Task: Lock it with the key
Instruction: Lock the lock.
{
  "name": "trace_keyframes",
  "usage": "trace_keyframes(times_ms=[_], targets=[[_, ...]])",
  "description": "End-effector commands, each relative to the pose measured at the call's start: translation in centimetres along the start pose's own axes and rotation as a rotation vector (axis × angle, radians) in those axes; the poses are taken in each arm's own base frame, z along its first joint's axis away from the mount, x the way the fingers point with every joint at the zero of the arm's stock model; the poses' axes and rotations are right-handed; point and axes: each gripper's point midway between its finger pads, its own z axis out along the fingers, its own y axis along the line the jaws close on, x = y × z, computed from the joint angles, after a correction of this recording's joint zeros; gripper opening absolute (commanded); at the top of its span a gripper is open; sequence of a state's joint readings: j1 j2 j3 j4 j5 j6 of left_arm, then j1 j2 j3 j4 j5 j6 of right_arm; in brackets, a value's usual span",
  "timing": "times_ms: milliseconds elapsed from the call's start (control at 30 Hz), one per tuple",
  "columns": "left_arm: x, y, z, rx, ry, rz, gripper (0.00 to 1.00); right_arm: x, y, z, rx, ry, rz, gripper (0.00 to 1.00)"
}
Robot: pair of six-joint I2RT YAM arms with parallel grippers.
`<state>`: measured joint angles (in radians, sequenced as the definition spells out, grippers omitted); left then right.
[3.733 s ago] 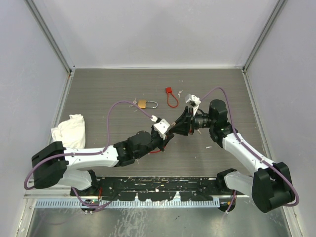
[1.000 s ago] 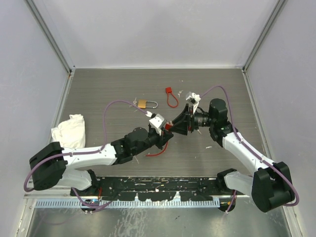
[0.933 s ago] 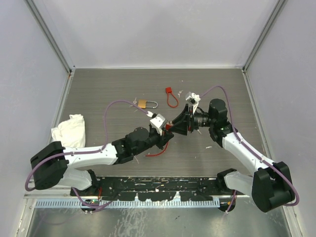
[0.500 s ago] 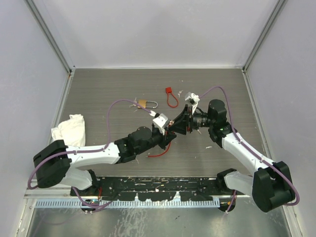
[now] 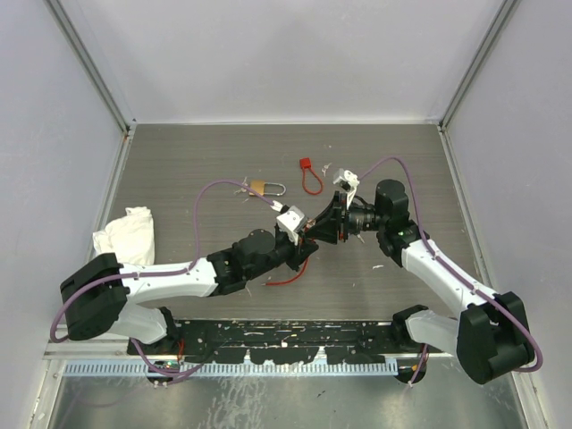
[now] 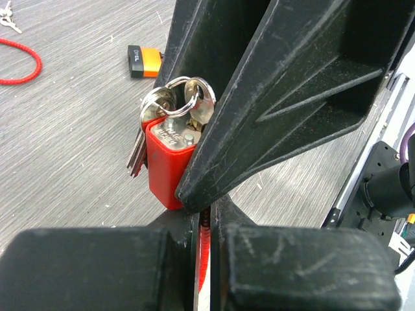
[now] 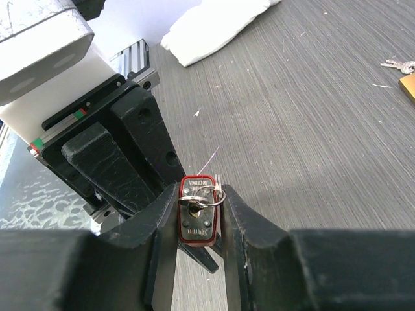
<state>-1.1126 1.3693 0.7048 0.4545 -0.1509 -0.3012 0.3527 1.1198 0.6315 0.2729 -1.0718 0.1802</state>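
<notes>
Right gripper [image 7: 198, 207] was clamped on the body of a red padlock [image 7: 196, 230], one finger on each side. The left gripper [image 6: 206, 227], its jaws pressed almost together, pinched the thin red cable [image 6: 205, 259] below the lock. The key [image 6: 170, 103] bunch sat at the padlock's keyhole end, blades hanging down one side.

The key [image 6: 194, 110] sits atop the padlock [image 6: 167, 172], cloth [image 5: 125, 234] far left.
</notes>
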Motion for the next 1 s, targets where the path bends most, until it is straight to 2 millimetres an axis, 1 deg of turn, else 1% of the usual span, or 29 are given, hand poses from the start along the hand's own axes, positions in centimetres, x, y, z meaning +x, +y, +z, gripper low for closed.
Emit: trace_keyframes(times_ms=[0,33,67,133,233,267,300,367,433,500,567,633,700,833,967], targets=[[-5.3,-1.4,-0.2,0.038,-0.152,-0.036,0.0,-1.6,1.3,0.2,-0.053,0.002,-0.07,0.01],[-5.3,-1.4,-0.3,0.039,-0.154,-0.039,0.02,-1.8,1.3,0.1,-0.045,-0.001,-0.078,0.01],[-5.2,-1.3,-0.4,0.037,-0.151,-0.041,0.09,-2.1,1.4,0.0,-0.038,-0.008,-0.087,0.01],[-5.0,-1.1,-0.7,0.03,-0.152,-0.057,0.28,-2.5,1.3,-0.3,-0.027,-0.021,-0.085,0.01],[-4.8,-0.9,-1.4,0.025,-0.162,-0.09,0.53,-3.1,0.8,-0.8,-0.005,-0.04,-0.065,0.01],[-4.4,-0.8,-1.5,0.023,-0.159,-0.103,0.6,-3.2,0.5,-1.0,0.005,-0.048,-0.055,0.01],[-5.1,-0.9,-2.3,0.031,-0.187,-0.122,0.66,-3.4,0.3,-1.2,0.014,-0.055,-0.048,0.01],[-5.4,-0.7,-3.3,0.033,-0.218,-0.159,0.75,-3.6,-0.1,-1.5,0.03,-0.066,-0.031,0.01],[-5.3,-0.3,-4.5,0.028,-0.248,-0.2,0.81,-4.0,-0.5,-1.9,0.045,-0.08,-0.012,0.01],[-5.0,0.4,-5.8,0.013,-0.275,-0.254,0.89,-4.3,-0.9,-2.3,0.062,-0.097,0.003,0.01],[-4.1,1.2,-7.1,0.001,-0.301,-0.316,0.98,-4.6,-1.2,-2.7,0.076,-0.111,0.011,0.01],[-4.0,1.8,-8.5,-0.001,-0.346,-0.403,0.98,-4.8,-1.6,-3.0,0.094,-0.122,0.022,0.01],[-3.0,2.6,-9.1,-0.02,-0.357,-0.492,0.98,-5.1,-1.9,-3.2,0.106,-0.134,0.03,0.01],[-0.6,3.8,-9.6,-0.06,-0.341,-0.646,0.98,-5.4,-2.4,-3.8,0.129,-0.154,0.049,0.01],[1.2,4.6,-9.8,-0.096,-0.322,-0.775,0.99,-5.8,-2.9,-4.5,0.152,-0.178,0.065,0.01]])
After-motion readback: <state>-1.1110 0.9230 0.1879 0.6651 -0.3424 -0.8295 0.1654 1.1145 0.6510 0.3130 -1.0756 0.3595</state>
